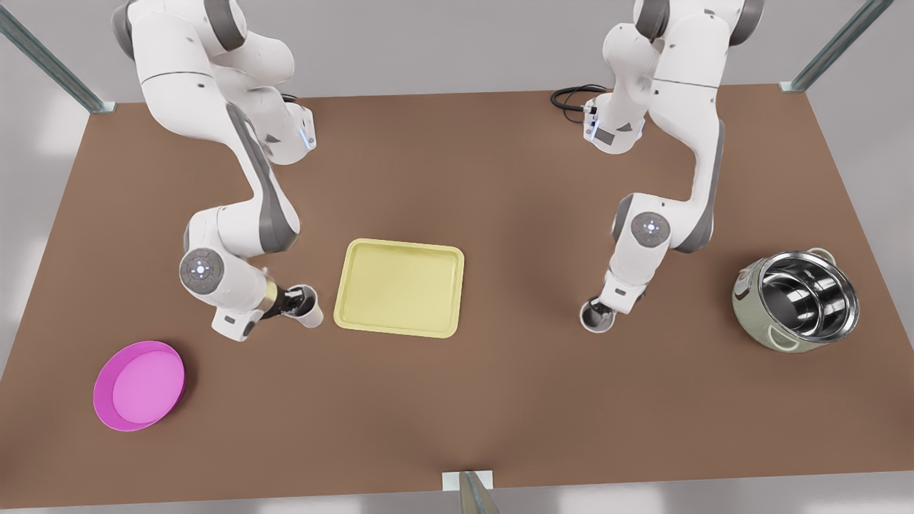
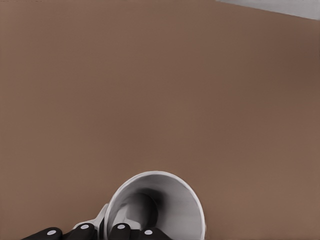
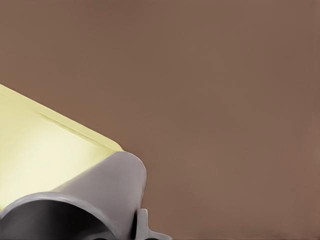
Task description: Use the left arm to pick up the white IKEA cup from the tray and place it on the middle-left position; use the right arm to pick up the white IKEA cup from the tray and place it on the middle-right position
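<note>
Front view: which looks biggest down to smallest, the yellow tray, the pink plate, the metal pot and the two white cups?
1. yellow tray and metal pot: about alike, too close to rank.
2. pink plate.
3. cup beside the tray and cup nearer the pot: smallest, alike.

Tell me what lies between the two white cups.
In the front view, the tray lies between them on the bare table, close beside the tilted cup in the right gripper, farther from the upright cup in the left gripper.
</note>
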